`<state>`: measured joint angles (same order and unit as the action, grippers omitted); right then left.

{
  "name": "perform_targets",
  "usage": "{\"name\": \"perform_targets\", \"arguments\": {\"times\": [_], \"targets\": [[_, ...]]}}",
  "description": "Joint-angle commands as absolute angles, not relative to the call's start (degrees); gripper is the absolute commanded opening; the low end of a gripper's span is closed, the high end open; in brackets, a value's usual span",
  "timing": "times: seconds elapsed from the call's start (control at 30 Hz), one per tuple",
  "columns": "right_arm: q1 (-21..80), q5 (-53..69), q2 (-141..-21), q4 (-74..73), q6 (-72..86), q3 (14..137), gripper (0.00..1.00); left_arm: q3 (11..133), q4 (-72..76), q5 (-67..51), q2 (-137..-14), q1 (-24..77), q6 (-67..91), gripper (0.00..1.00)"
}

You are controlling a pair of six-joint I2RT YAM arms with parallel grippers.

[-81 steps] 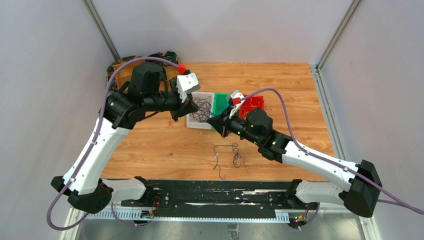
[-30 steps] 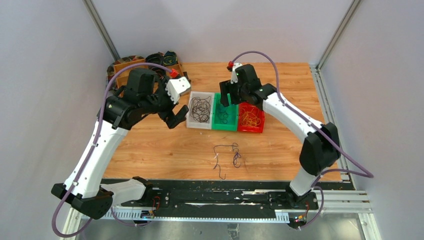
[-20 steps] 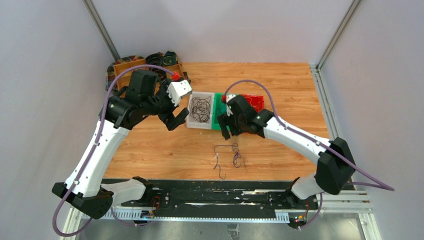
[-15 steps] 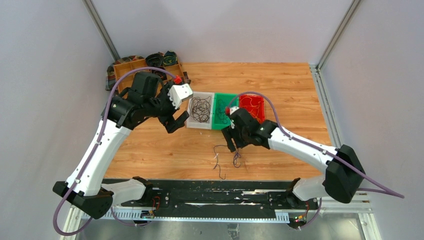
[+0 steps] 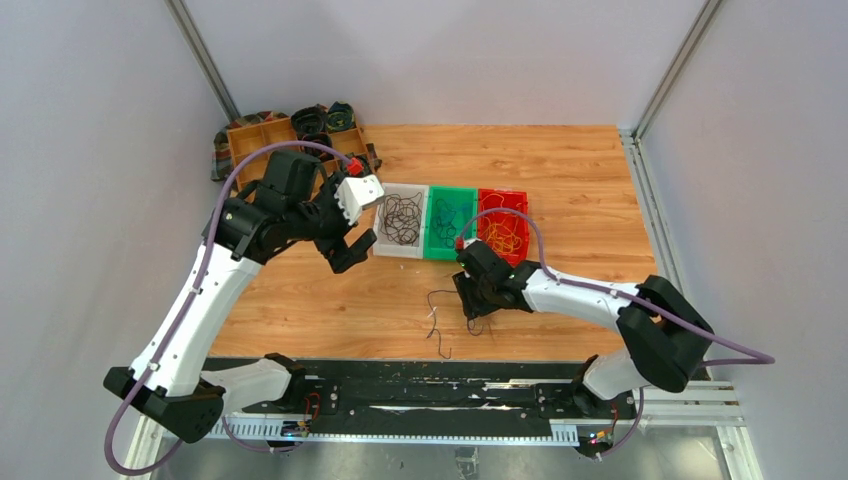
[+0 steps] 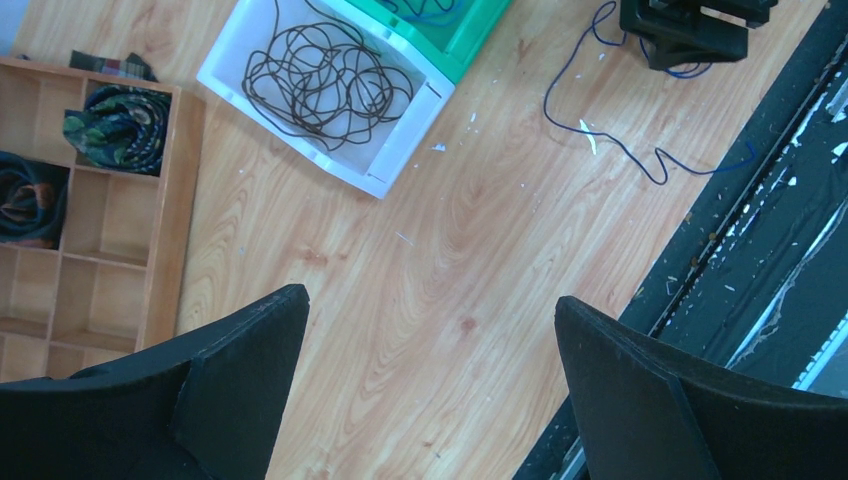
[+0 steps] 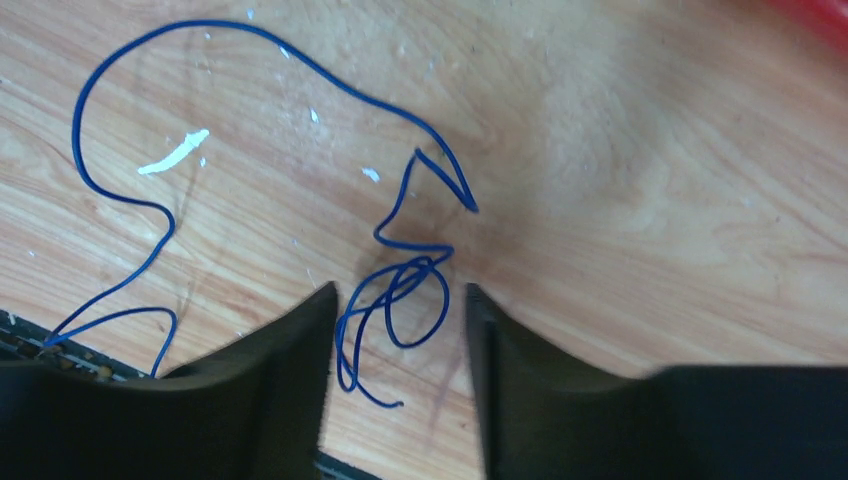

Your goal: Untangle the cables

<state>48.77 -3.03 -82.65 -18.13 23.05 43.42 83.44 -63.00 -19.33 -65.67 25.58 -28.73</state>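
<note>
R gripper (image 7: 400,320), part-open & empty, straddles the blue cable (image 7: 415,265) coil: best lower straight, pinch bunched loops not one strand; L gripper (image 6: 430,305) wide open, empty.

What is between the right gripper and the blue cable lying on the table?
Nothing visible. The right gripper hangs open over the blue cable, straddling its small loops, and only the bare wood of the table shows around them.
</note>
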Motion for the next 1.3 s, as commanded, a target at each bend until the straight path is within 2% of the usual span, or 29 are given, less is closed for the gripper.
{"name": "perform_targets", "arguments": {"times": [0.0, 0.1, 0.17, 0.47, 0.63, 0.93, 1.27], "targets": [[49.6, -4.7, -85.2, -14.4, 23.8, 44.7, 0.34, 82.7, -63.1, -20.5, -64.5, 25.3, -28.3, 0.98], [49.6, -4.5, -85.1, -14.4, 23.7, 44.4, 0.07, 83.2, -63.1, -20.4, -64.3, 25.2, -28.3, 0.98], [49.6, -4.0, -83.1, -14.6, 23.7, 44.3, 0.01, 83.1, -63.1, -20.4, -64.2, 25.2, -28.1, 0.98], [49.5, -4.8, -65.4, -20.7, 21.0, 54.1, 0.01, 80.6, -63.1, -19.8, -62.9, 25.2, -28.2, 0.98], [49.2, -7.5, -60.8, -21.0, 18.5, 60.3, 0.01, 81.0, -63.0, -19.6, -62.3, 25.2, -28.0, 0.98], [45.4, -11.0, -64.7, -22.5, 12.5, 73.7, 0.01, 80.7, -63.0, -19.0, -61.8, 25.2, -27.1, 0.98], [40.4, -16.1, -77.4, -19.2, 4.8, 87.5, 0.01, 81.6, -60.1, -15.5, -62.5, 25.3, -23.4, 0.98]]}}
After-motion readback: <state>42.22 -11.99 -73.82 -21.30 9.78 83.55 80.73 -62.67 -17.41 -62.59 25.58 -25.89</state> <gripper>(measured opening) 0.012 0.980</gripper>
